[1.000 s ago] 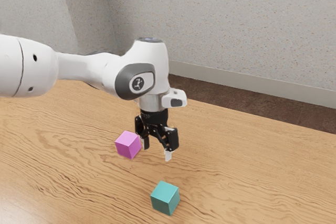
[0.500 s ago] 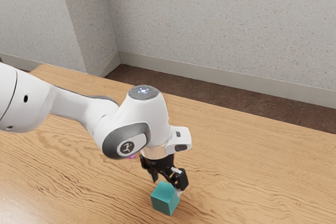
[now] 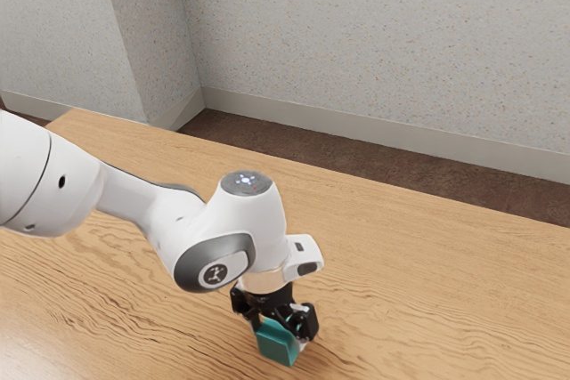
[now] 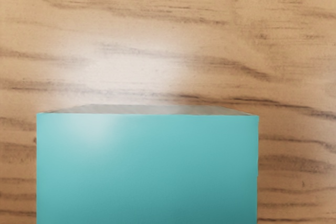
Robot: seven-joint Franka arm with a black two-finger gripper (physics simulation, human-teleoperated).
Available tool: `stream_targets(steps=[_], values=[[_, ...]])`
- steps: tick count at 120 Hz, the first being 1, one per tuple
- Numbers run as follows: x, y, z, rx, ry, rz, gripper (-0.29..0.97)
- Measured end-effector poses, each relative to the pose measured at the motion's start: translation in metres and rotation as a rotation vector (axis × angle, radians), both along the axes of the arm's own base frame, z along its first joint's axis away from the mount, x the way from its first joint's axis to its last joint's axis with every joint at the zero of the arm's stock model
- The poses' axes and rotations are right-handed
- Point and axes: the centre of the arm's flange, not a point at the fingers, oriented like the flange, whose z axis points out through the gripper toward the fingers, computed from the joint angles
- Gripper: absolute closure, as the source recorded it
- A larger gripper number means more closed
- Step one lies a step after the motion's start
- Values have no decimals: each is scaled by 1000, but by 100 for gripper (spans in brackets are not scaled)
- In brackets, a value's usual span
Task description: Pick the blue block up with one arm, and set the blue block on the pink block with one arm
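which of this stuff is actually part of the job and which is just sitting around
Part of the job:
- blue block, on the table
- hand, down over the blue block

Just there:
- table, wooden, the surface under the work
- wall
- floor, the dark strip behind the table

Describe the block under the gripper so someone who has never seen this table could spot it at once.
Find the wooden table and follow the white arm down to its black gripper. Right under it sits the blue block, a small cube on the wood. Its plain teal-blue faces stand out from the tan grain and black gripper.
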Motion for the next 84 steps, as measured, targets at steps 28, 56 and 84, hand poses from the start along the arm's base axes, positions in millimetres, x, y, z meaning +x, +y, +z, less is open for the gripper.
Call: stream_targets(steps=[28,56,84], values=[[9,6,-19,40,8,18,8],[20,1,-11,51,-29,16,19],[18,-2,-17,59,-21,26,27]])
